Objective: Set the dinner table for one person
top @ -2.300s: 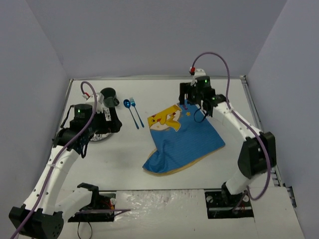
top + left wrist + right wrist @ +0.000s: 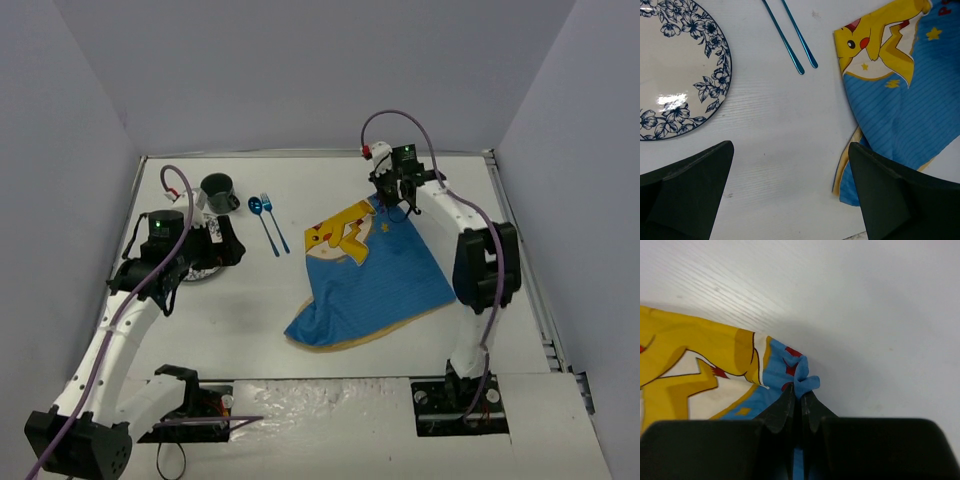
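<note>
A blue placemat (image 2: 375,285) with a yellow cartoon figure lies crumpled and skewed on the white dinner table (image 2: 250,320). My right gripper (image 2: 386,200) is at its far corner and is shut on a pinched fold of the blue cloth (image 2: 807,381), the right gripper (image 2: 800,392) jaws pressed together. My left gripper (image 2: 226,250) hovers open over bare table between the plate (image 2: 675,75) and the placemat's near edge (image 2: 890,125); the left gripper (image 2: 790,147) holds nothing. The blue-flowered plate (image 2: 197,272) is mostly hidden under the left wrist in the top view.
A blue spoon (image 2: 261,222) and fork (image 2: 274,228) lie side by side left of the placemat, handles (image 2: 790,42) toward me. A dark cup (image 2: 218,191) stands at the far left. Grey walls enclose the table.
The right arm has come down, and its jaws have shut on the placemat's far corner. The left arm has barely moved.
</note>
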